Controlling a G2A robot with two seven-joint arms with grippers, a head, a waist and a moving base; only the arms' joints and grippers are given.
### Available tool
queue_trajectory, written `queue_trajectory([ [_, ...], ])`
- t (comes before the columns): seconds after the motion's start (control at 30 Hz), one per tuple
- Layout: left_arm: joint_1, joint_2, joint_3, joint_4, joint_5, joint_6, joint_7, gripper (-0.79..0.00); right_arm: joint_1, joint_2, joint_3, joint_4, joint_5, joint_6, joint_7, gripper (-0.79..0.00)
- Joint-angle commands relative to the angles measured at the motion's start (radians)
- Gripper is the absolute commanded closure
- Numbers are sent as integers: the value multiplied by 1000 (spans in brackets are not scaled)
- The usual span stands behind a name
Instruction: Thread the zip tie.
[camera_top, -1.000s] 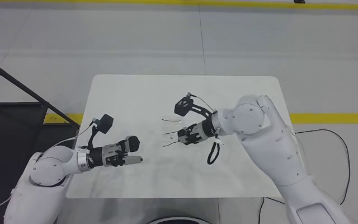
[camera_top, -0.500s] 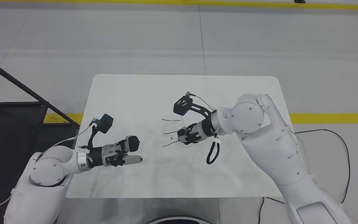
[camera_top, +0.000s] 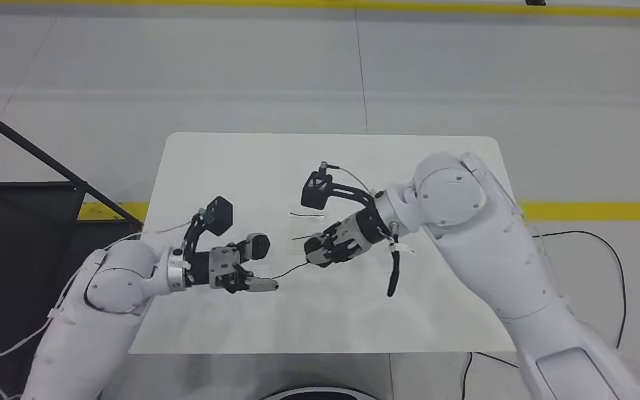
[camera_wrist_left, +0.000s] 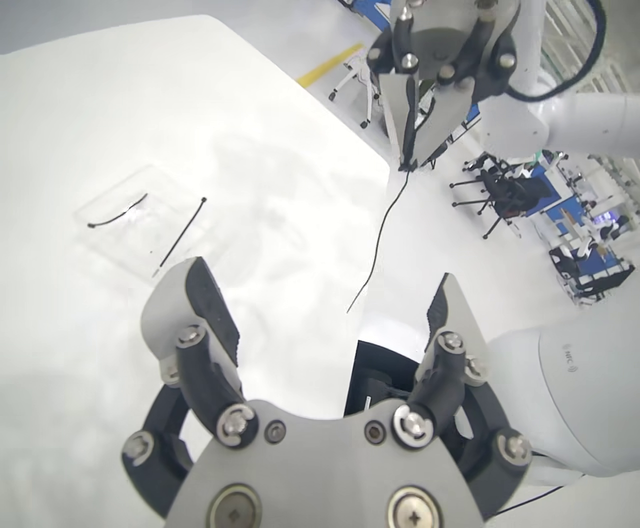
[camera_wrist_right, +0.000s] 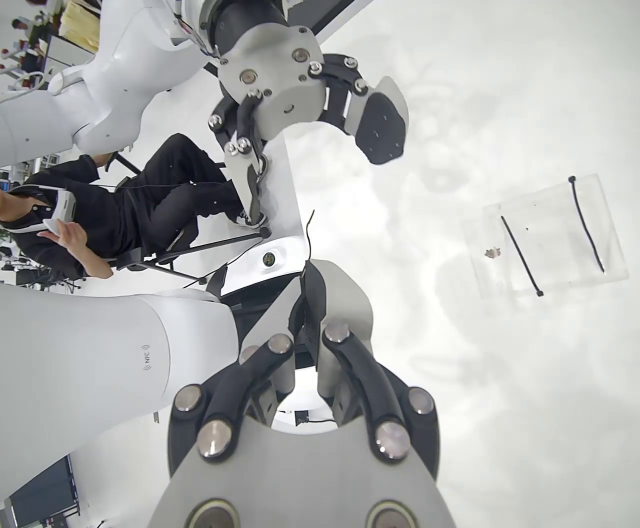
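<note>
Three zip ties (camera_wrist_left: 385, 235) — one in right gripper (camera_wrist_left: 407, 162), two on tray (camera_wrist_left: 125, 245)

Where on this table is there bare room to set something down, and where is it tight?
Bare: the table's far strip beyond the tray, corner to corner, and the near strip in front of the right gripper. Crowded: the middle, where the open left gripper faces the right gripper, shut on a zip tie, beside the tray with two spare ties.
</note>
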Motion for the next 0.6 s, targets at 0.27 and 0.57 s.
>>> queue_trajectory([
  [0.27,-38,48,95,24,-19,-88,89,-785,58,-1,-57,54,46,3,3,0],
  [0.57,-28,47,103,14,-1,-85,150,-785,39,0,-65,44,31,2,-38,0],
])
